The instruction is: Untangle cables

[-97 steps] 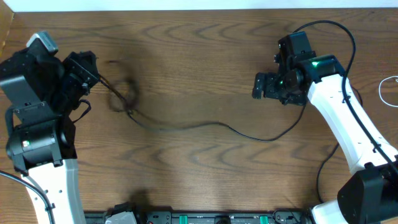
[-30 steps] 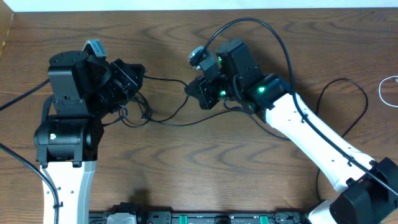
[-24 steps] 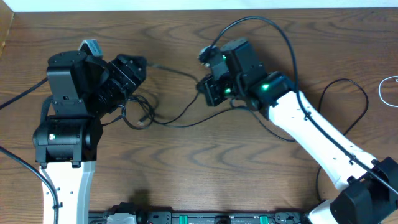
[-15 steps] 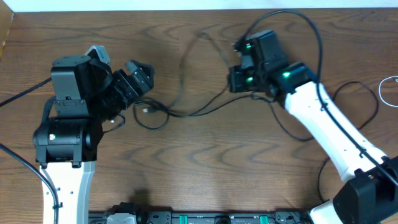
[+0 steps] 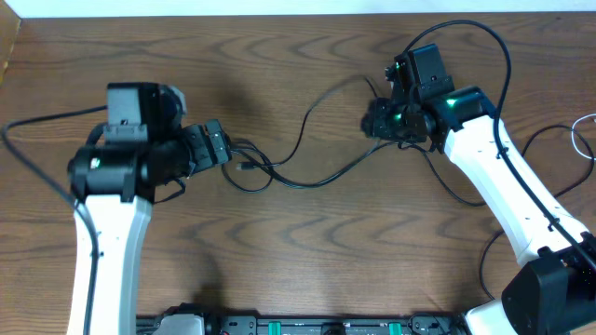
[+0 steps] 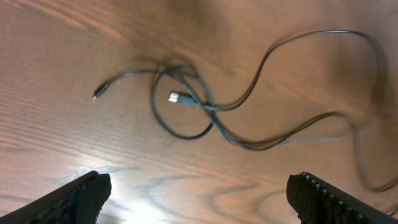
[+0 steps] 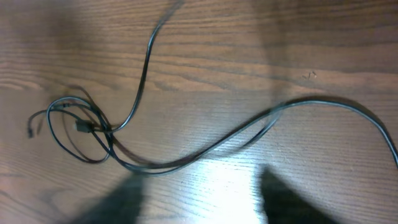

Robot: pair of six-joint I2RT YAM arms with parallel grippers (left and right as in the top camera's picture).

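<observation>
The black cable [image 5: 300, 180] lies loose on the wooden table between the arms. It has a small knotted loop [image 6: 181, 112] with a plug end [image 6: 176, 97] at its left, and one strand curves up toward the back [image 5: 312, 113]. My left gripper [image 5: 220, 149] [image 6: 205, 200] hangs just left of the loop, open wide and holding nothing. My right gripper [image 5: 374, 122] [image 7: 199, 205] hovers over the cable's right part, jaws apart and blurred, with nothing between them. The same loop [image 7: 81, 134] shows in the right wrist view. A white cable [image 5: 571, 138] peeks in at the far right edge.
Thick black arm cables [image 5: 37, 126] arc behind the right arm [image 5: 466, 28] and out from the left arm. The table's back edge [image 5: 298, 11] runs along the top of the overhead view.
Both grippers have let go of the black cable, which now lies on the table. The right arm has swung right and back, and the left arm has moved in toward the middle.
</observation>
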